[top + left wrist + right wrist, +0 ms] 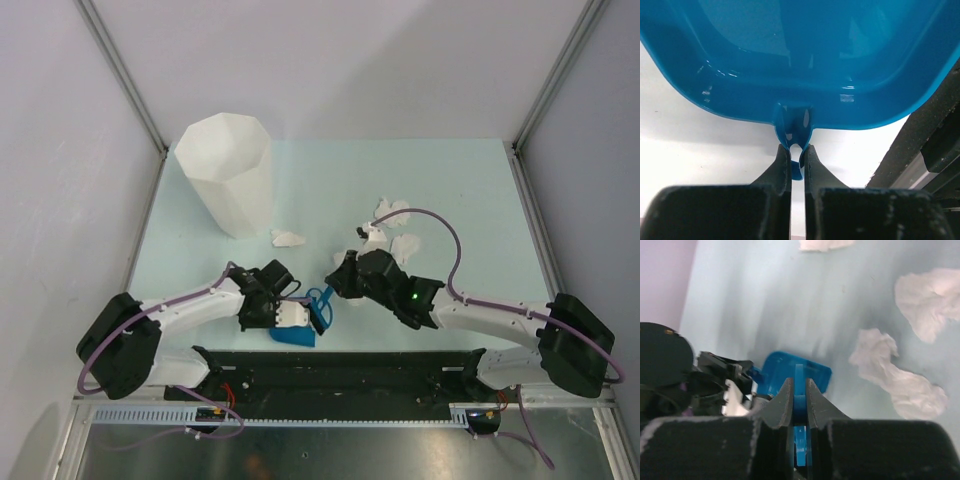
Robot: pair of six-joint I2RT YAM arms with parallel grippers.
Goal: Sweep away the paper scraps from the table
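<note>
- My left tool [796,150] grips the blue dustpan [790,60] by its tab; my right tool [799,385] clamps a blue handle [800,440].
- Beyond my right tool, paper scraps [892,375] dot the mint desk [765,300]; grey walls [350,60] enclose it.

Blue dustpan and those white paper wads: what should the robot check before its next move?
1. The left gripper is shut on the blue plastic dustpan by its handle tab: ok.
2. The right gripper is shut on the blue sweeping tool: ok.
3. Dustpan lip flat on the pale green table: cannot tell.
4. The crumpled white paper scraps gathered: not ok, they lie loose.
5. The lone white wad beside the tall white faceted bin is reachable: cannot tell.
</note>
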